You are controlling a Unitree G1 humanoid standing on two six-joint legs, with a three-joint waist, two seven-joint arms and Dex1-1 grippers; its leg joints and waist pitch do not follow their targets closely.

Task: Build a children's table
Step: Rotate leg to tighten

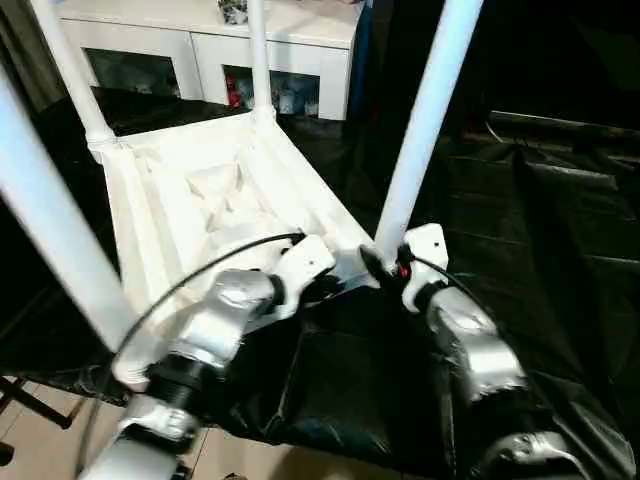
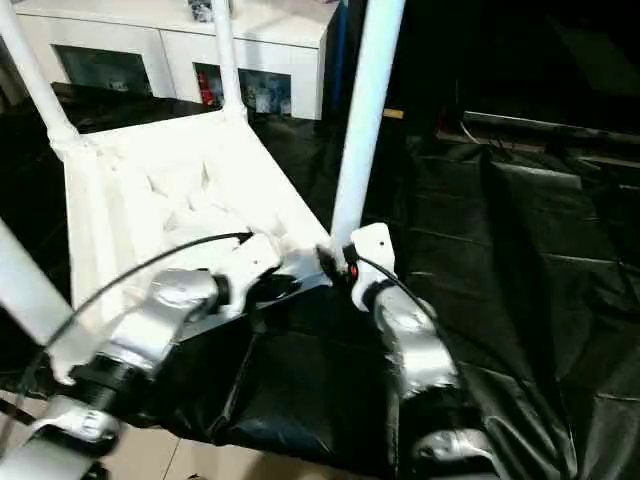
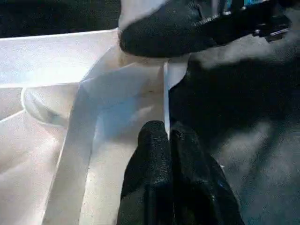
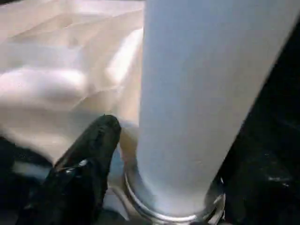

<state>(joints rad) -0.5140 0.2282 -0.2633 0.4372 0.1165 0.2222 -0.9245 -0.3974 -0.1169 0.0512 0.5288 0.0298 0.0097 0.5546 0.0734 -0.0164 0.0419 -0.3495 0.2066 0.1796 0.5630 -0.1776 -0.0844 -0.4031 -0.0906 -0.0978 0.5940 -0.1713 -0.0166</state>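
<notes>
White table point(image 1: 210, 200) on black sheet point(image 1: 540, 230); white cabinet point(image 1: 290, 40).

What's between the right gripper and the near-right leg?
Nothing visible. The right gripper sits right at the base of the leg, where it enters the tabletop corner socket; one finger lies beside it.

Glossy black plastic sheeting point(image 1: 540, 210), creased and wrinkled, covers the work surface. Long low white cabinet with glass doors point(image 1: 215, 50) stands at the far side. Small coloured items point(image 1: 285, 98) behind the glass, too blurred to identify. Pale tiled floor point(image 1: 40, 440) at near edge; thin dark stand leg point(image 1: 25, 400), possibly a tripod.
</notes>
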